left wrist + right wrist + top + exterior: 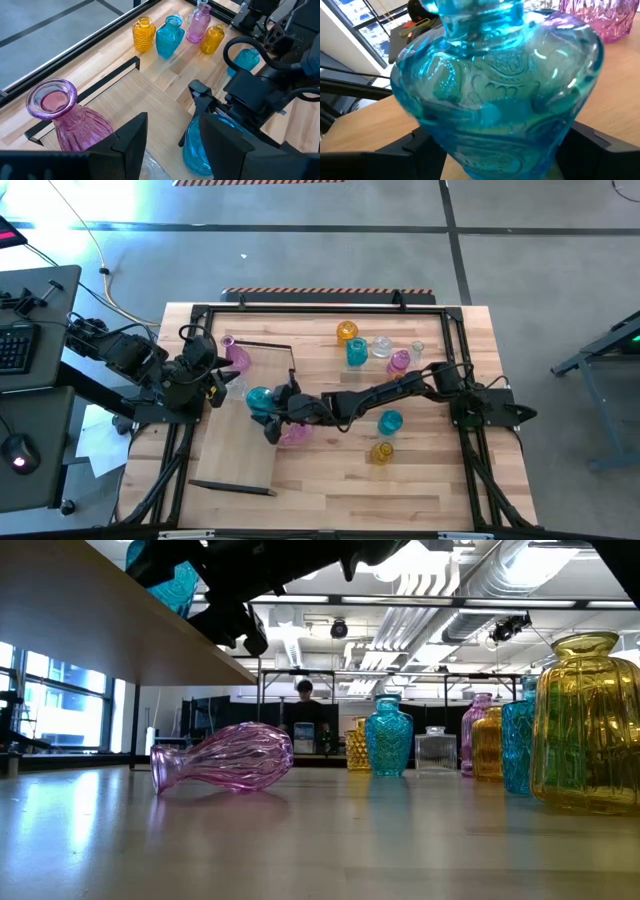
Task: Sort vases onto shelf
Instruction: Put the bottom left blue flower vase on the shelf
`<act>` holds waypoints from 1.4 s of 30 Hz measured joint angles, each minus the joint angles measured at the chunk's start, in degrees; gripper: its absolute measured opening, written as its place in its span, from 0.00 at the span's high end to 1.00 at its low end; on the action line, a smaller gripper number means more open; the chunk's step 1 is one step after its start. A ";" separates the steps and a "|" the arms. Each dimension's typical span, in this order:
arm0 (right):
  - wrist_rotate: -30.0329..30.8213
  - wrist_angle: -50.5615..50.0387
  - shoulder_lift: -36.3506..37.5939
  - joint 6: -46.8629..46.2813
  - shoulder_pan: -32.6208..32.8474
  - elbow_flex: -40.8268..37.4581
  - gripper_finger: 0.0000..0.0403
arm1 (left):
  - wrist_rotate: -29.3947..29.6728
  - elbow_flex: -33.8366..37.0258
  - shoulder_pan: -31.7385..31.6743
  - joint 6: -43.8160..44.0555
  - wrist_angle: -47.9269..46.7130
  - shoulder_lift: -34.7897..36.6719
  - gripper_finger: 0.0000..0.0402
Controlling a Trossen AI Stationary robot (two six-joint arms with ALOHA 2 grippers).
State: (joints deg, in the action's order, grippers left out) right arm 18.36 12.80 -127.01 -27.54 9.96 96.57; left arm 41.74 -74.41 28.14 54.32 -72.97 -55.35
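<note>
A teal vase is over the middle of the light-wood shelf, with my right gripper part open around it; it fills the right wrist view. A pink vase stands upright on its base at the shelf's far end. Another pink vase lies on its side on the table beside the shelf, under my right arm. My left gripper hovers open near the shelf's far-left corner and touches nothing. My right gripper is around the teal vase at its wide belly, low down, one finger on each side. The fingers come nearly level from the table's right side. The vase stays upright, neck up. Whether its base touches the shelf I cannot tell.
Several vases stand at the table's far right: amber, teal, clear and pink. A teal vase and a yellow one stand nearer the front. Dark rails edge the shelf's ends.
</note>
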 joint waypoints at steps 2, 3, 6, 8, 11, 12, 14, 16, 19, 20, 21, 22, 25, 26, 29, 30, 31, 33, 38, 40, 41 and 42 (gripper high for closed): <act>-0.88 -0.36 0.06 -0.51 -0.14 0.00 0.28 | 0.00 0.00 0.02 0.03 -0.02 0.00 0.58; -1.08 -0.57 0.10 -0.49 -0.14 0.02 0.27 | -0.01 0.00 0.02 0.03 -0.02 0.00 0.58; -1.25 -0.72 0.10 -0.39 -0.12 0.02 0.24 | -0.28 0.00 0.00 0.03 -0.02 0.00 0.58; -1.34 -0.75 0.10 -0.32 -0.12 0.02 0.22 | -0.79 0.00 0.02 0.05 -0.02 0.00 0.58; -1.37 -0.76 0.10 -0.32 -0.07 0.02 0.19 | -0.87 0.00 0.01 0.05 -0.02 0.00 0.58; -1.30 -0.74 0.10 -0.25 -0.05 0.02 0.18 | -0.87 0.00 0.00 0.05 -0.02 0.00 0.58; -0.85 -0.72 0.10 0.12 0.06 0.02 0.16 | -0.87 0.00 0.00 0.06 -0.02 0.00 0.58; -0.80 -0.72 0.10 0.10 0.12 0.02 0.15 | -0.87 0.00 0.01 0.07 -0.02 0.00 0.58; -0.40 -0.30 0.06 0.10 0.31 0.02 0.15 | -0.87 0.00 0.00 0.09 -0.02 0.00 0.58; 0.10 -0.07 0.02 0.16 0.44 0.00 0.15 | -0.87 0.00 0.02 0.09 -0.02 0.00 0.58; 0.80 0.14 -0.02 0.45 0.55 0.00 0.15 | -0.87 0.00 0.02 0.09 -0.02 0.00 0.58; 1.65 0.06 -0.06 0.70 0.63 0.06 0.15 | -0.87 0.00 0.00 0.11 -0.02 0.00 0.58; 3.37 -1.83 -0.27 3.20 0.99 1.62 0.15 | -0.87 0.00 0.01 0.57 -0.02 0.00 0.58; 4.22 -2.61 -0.27 4.17 1.04 2.37 0.15 | -0.90 0.00 0.02 0.61 0.00 0.00 0.58; 6.32 -6.20 -0.27 7.17 1.13 5.12 0.15 | -0.96 -0.01 0.02 0.62 -0.02 0.00 0.58; 6.72 -7.66 -0.27 8.08 1.13 5.98 0.15 | -0.96 -0.02 0.02 0.62 -0.02 0.00 0.58; 6.73 -8.83 -0.27 8.43 1.13 6.69 0.15 | -0.96 -0.02 0.01 0.62 -0.01 0.00 0.58; 6.70 -10.32 -0.27 8.53 1.13 7.70 0.15 | -0.96 -0.02 0.00 0.62 -0.02 0.00 0.58; 6.68 -11.09 -0.23 8.35 1.30 8.93 0.15 | -0.95 -0.02 0.02 0.62 -0.01 0.00 0.58; 6.69 -11.29 -0.23 8.36 1.62 9.72 0.15 | -0.94 -0.02 0.02 0.61 -0.01 0.00 0.58; 6.66 -11.36 -0.23 8.41 1.78 10.36 0.15 | -0.94 -0.02 0.01 0.58 -0.01 0.00 0.58; 6.65 -11.47 -0.23 8.45 1.97 11.05 0.15 | -0.94 -0.02 0.00 0.43 -0.01 0.00 0.58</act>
State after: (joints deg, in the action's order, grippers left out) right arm 25.01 1.32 -127.24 -19.09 11.93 107.63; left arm 40.80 -74.43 28.14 54.75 -72.98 -55.35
